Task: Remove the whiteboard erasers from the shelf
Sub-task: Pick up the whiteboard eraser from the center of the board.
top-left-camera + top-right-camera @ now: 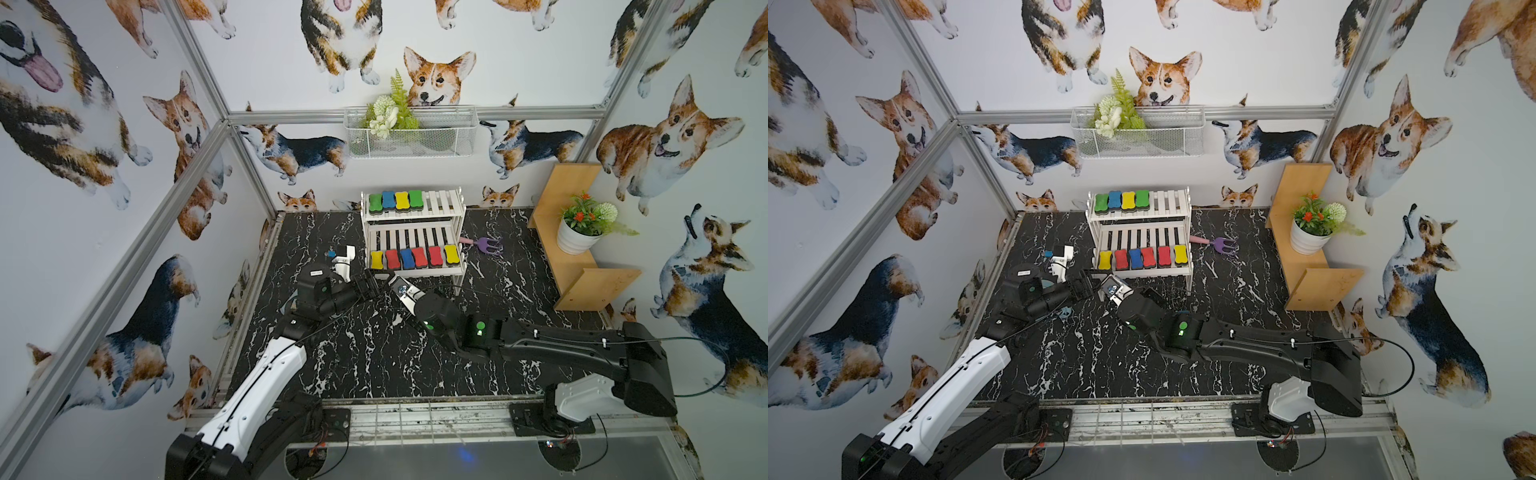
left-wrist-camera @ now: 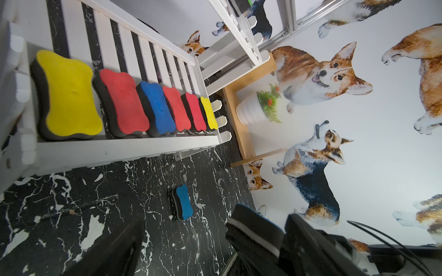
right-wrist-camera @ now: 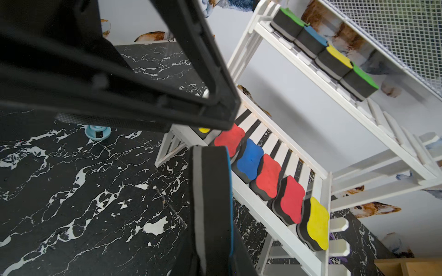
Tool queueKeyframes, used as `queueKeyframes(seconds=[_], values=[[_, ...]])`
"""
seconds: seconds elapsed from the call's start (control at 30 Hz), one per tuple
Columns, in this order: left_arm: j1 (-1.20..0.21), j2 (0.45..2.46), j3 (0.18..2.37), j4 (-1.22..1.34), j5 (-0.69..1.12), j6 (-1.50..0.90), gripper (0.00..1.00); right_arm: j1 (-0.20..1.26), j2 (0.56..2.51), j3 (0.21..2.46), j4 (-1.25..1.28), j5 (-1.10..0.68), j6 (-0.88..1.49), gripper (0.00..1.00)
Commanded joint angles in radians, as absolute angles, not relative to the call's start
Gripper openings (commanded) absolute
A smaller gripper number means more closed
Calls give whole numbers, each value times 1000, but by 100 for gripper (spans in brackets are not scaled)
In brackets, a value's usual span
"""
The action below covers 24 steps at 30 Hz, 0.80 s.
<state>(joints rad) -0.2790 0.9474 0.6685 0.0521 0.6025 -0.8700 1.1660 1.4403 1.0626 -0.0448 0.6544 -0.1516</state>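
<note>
A: Starting at the left of the frame, what do we have?

B: Just left of centre in a top view, our left gripper [image 1: 369,286] stands wide open with nothing in it. Its tips are close to the front left corner of the small white two-tier rack of wooden slats [image 1: 442,203].

A: And beside it?

B: Our right gripper [image 1: 395,284] is closed on a bone-shaped blue-topped eraser [image 3: 210,203]. The right wrist view shows it edge-on: dark felt, a grey band, a thin blue skin.

A: Where are the others?

B: A second blue eraser [image 2: 183,202] lies flat on the black marbled tabletop [image 1: 374,353], off the rack. A row of six erasers [image 1: 420,257] sits along the front of the lower tier: yellow, red, blue, red, red, yellow. A row of four erasers [image 1: 402,200] fills the upper tier's left half: green, blue, yellow, green.

A: How will they handle?

B: We judge them light, soft foam, matt and grippy rather than slick, with nothing to break. They sit flank to flank, so we'd start at an end with the left yellow eraser [image 1: 377,259]. We'd pinch it top to felt, gently, since a hard squeeze would only squash it. The slats look like stiff painted wood.
</note>
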Motion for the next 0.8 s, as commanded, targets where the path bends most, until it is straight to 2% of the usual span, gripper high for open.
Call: queueKeyframes(seconds=[0.0,0.1,0.33,0.6,0.7,0.77], values=[[-279,953,653,111,616,-900,95,1167,1461,1082,18,645,-188,4],[-278,965,640,130,625,-921,89,1166,1482,1107,27,630,-198,4],[-278,971,623,174,632,-961,66,1167,1546,1150,56,642,-234,4],[-278,979,623,179,640,-979,64,1168,1583,1175,122,682,-259,4],[-278,981,628,177,639,-979,51,1173,1576,1172,129,652,-254,5],[-278,982,634,173,637,-976,34,1176,1566,1160,131,624,-244,9]])
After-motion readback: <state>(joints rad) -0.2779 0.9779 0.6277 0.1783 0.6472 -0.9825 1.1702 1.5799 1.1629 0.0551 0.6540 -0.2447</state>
